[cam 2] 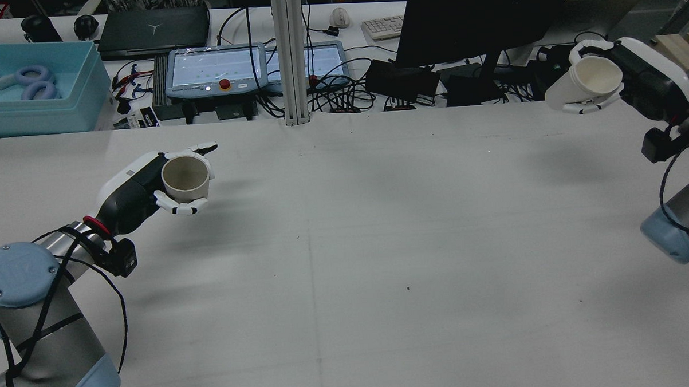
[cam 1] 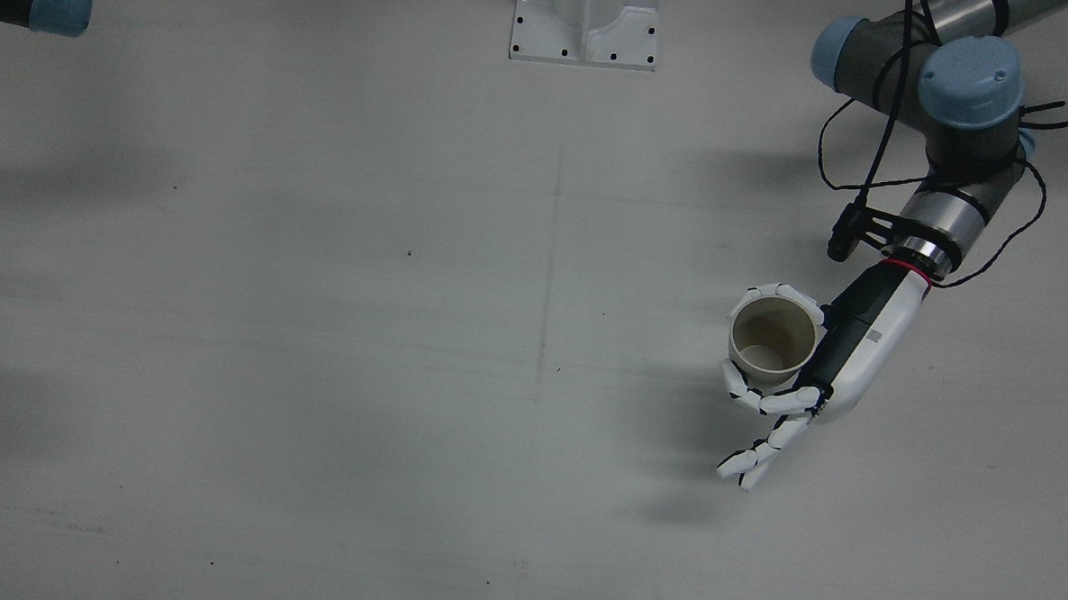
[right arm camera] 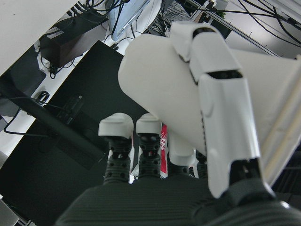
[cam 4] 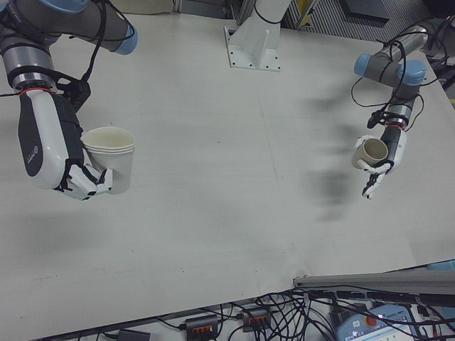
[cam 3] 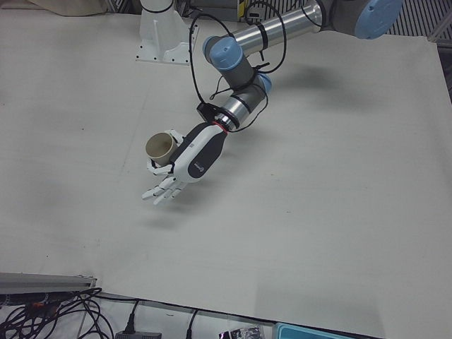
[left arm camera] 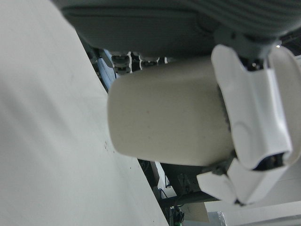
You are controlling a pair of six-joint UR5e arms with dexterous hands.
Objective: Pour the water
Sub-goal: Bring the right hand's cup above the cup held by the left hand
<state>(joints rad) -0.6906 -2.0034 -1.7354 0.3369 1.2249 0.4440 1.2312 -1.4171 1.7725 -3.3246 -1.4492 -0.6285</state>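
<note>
Risky still: left hand (cam 2: 149,191) gripping beige cup (cam 2: 184,177) at 9 o'clock above desk (cam 2: 346,245), right hand (cam 2: 641,77) gripping upright white cup (cam 2: 584,82) at 2 o'clock, well apart, inviting spills before mouths meet.

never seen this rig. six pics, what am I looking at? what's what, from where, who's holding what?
Two robot arms at a white table, each ending in a many-fingered hand, shown at one moment by six cameras: one overhead, one behind the robot, two from the operators' side, one on each hand. The left hand holds a short beige cup, upright, above the table. The right hand holds a taller white cup, upright, raised near the table's edge. Fingers wrap each cup. Nothing else lies on the table.
</note>
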